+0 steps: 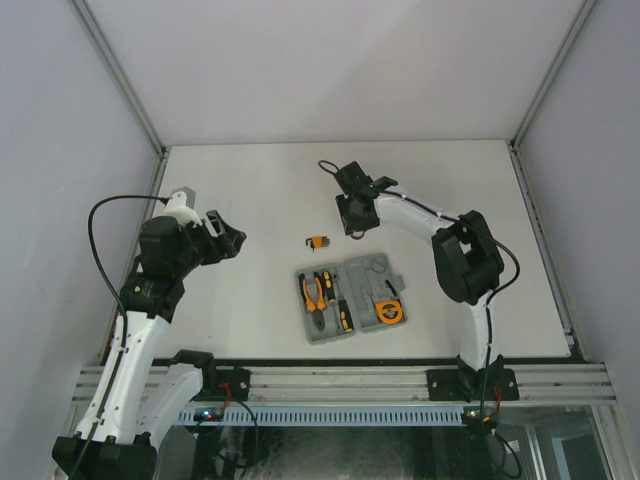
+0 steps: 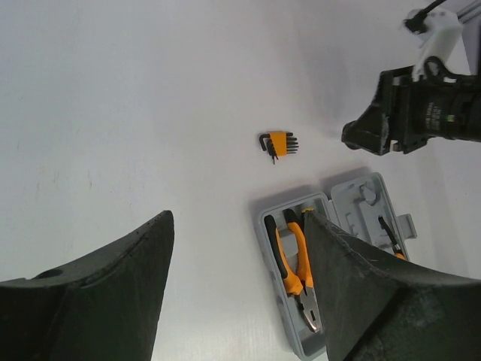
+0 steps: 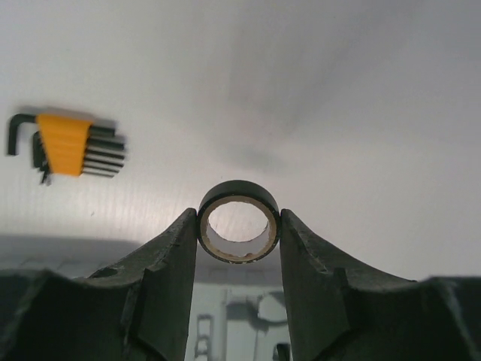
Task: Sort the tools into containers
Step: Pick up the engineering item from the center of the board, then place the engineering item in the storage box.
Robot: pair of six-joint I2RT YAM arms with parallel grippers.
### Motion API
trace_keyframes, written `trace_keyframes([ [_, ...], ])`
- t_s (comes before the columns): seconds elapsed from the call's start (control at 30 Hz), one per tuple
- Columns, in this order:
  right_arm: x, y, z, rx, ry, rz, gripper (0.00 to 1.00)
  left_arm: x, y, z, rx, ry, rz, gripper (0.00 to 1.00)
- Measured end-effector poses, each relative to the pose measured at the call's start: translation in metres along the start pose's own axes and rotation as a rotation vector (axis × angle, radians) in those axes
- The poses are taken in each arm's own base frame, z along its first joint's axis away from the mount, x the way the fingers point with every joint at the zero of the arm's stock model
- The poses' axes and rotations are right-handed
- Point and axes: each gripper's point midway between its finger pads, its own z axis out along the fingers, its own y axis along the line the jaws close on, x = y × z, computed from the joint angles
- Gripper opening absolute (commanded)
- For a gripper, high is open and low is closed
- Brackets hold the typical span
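**Fingers of the right gripper (image 3: 238,216) close on the black ring (image 3: 239,188); left gripper (image 1: 228,240) gapes with nothing in it**

Top external view: the right gripper (image 1: 352,215) points down over the table (image 1: 250,190) just beyond the far edge of the grey tool case (image 1: 372,268), but its fingertips are too small here to tell their spacing. The left gripper hangs well to the left of the case, clear of every tool. The case lies open and flat near the front of the table. Its left half holds the orange-handled pliers (image 1: 316,293) with a black-and-yellow screwdriver (image 1: 343,305) beside them; its right half holds the round orange tape measure (image 1: 389,313). The hex key set (image 1: 318,241) lies on the bare table just beyond the case, between the two grippers.

Left wrist view: the two fingers (image 2: 105,293) of the left gripper (image 2: 237,218) stand wide apart and hold nothing. Past them lie the hex key set (image 2: 279,143) on the white surface and the open case (image 2: 293,201) with the pliers (image 2: 294,267) in their recess. The right gripper (image 2: 376,128) shows at the upper right.

Right wrist view: both fingers (image 3: 176,259) press against opposite sides of the black ring, which sits upright between the tips with its pale inner wall facing the camera. The hex key set (image 3: 66,143) lies on the table to the upper left, well apart from the ring. Blurred grey moulding of the case (image 3: 240,320) fills the bottom between the fingers.
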Motion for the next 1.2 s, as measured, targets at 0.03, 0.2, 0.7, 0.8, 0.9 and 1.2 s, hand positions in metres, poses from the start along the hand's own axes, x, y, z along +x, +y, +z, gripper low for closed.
trace_keyframes([
  [0.03, -0.003, 0.0, -0.008, -0.005, -0.016, 0.001, 0.35, 0.0, 0.0, 0.0, 0.0, 0.0, 0.0, 0.74],
  [0.2, -0.015, -0.002, -0.051, -0.035, -0.117, 0.014, 0.35, 0.0, 0.0, 0.0, 0.0, 0.002, -0.001, 0.74],
  [0.7, 0.038, -0.019, -0.111, -0.097, -0.215, 0.058, 0.35, 0.001, 0.002, 0.003, -0.006, 0.011, -0.006, 0.74],
  [0.8, 0.052, -0.023, -0.113, -0.1, -0.21, 0.072, 0.34, 0.001, 0.003, 0.004, -0.007, 0.012, -0.006, 0.74],
  [0.9, 0.068, -0.025, -0.115, -0.103, -0.202, 0.086, 0.34, 0.002, 0.005, 0.005, -0.021, 0.013, -0.008, 0.75],
  [1.2, 0.096, -0.03, -0.114, -0.108, -0.193, 0.122, 0.34, 0.035, 0.018, 0.018, -0.051, 0.088, -0.105, 0.74],
])
